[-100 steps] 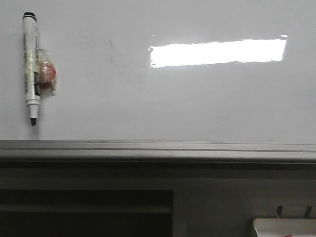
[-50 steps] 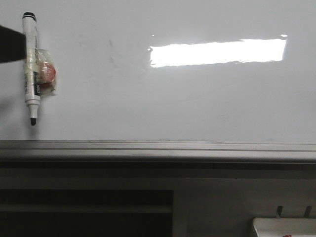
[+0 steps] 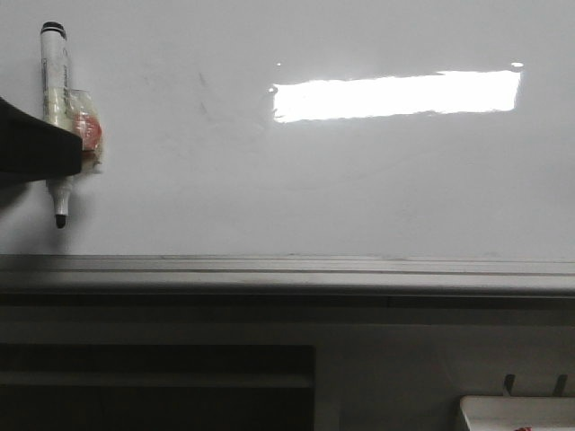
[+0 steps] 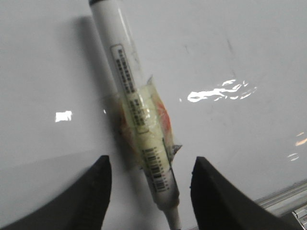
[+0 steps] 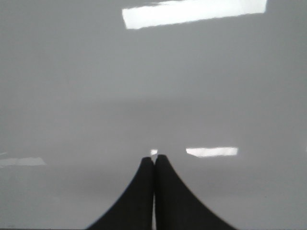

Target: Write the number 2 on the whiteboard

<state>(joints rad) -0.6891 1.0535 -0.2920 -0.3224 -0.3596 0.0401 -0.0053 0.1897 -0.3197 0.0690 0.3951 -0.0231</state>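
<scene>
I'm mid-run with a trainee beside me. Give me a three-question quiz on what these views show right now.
1. True or false: a numeral is already drawn on the glossy white whiteboard.
2. Which hand has the taped white marker pen with black tip between its open fingers: A left hand, B right hand?
3. Fill in: the right hand's fingers are ____.

Key: 1 false; 2 A; 3 shut, holding nothing.
</scene>
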